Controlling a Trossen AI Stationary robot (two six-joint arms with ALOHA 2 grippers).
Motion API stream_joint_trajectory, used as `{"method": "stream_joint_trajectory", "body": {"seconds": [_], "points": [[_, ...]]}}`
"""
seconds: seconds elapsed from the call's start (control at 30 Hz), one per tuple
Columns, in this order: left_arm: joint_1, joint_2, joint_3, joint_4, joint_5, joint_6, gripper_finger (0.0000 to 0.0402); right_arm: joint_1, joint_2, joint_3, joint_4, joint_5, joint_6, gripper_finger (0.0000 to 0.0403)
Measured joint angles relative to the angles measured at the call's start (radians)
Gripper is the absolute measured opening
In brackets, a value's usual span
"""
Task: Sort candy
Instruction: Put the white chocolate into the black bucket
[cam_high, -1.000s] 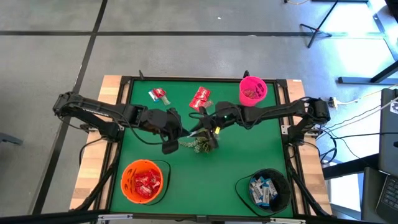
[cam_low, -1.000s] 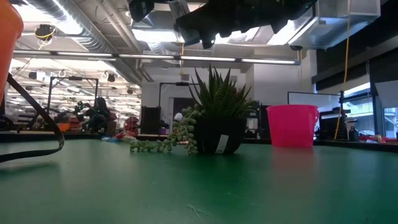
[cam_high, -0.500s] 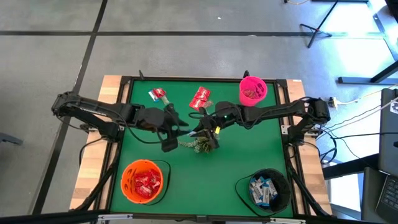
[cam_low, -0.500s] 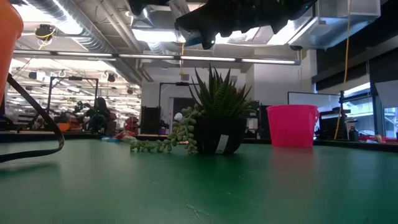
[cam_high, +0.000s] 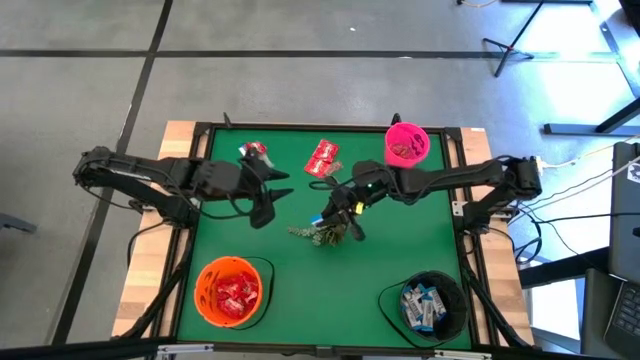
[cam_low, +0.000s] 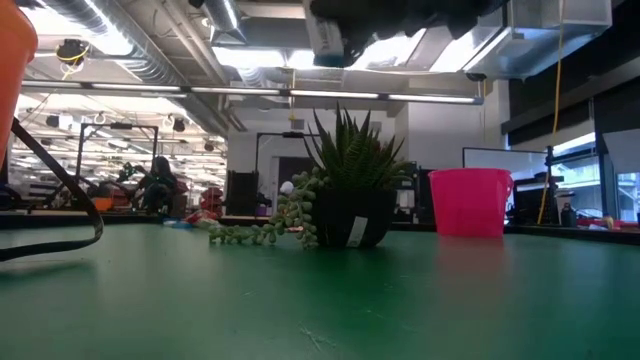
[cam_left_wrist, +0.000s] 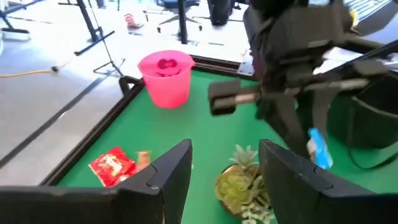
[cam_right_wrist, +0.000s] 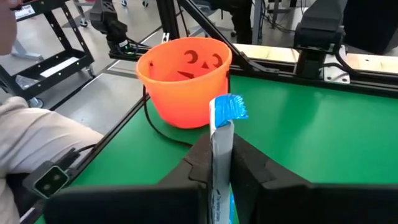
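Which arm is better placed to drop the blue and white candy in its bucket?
Right: the right gripper is shut on the blue-and-white candy. The left gripper is open, holding nothing.

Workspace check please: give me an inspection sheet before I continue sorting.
Surface: green table, wood-edged.
Job's things: white-and-blue candy pinched in right gripper; red candy and another packet loose at the far edge; orange bucket holds red candy, black bowl white-and-blue, pink bucket brownish pieces.
Clutter: potted plant mid-table.
Grippers: right shut on candy above the plant; left gripper open, empty.
Cables: black cable near orange bucket.
Surroundings: stands, sleeve.
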Motion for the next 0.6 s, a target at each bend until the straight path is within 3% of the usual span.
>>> {"method": "stream_joint_trajectory", "body": {"seconds": [0.17, 0.37, 0.6], "points": [[-0.001, 0.001, 0.000, -0.016, -0.067, 0.022, 0.0179, 0.008, -0.070, 0.000, -0.095, 0.004, 0.007, 0.0038], [-0.008, 0.002, -0.016, -0.001, -0.090, 0.019, 0.0179, 0.034, -0.151, 0.000, -0.243, 0.083, -0.004, 0.0039], [-0.005, -0.043, -0.259, 0.135, -0.173, -0.075, 0.0179, 0.121, -0.237, 0.000, -0.447, 0.171, -0.004, 0.0039]]}}
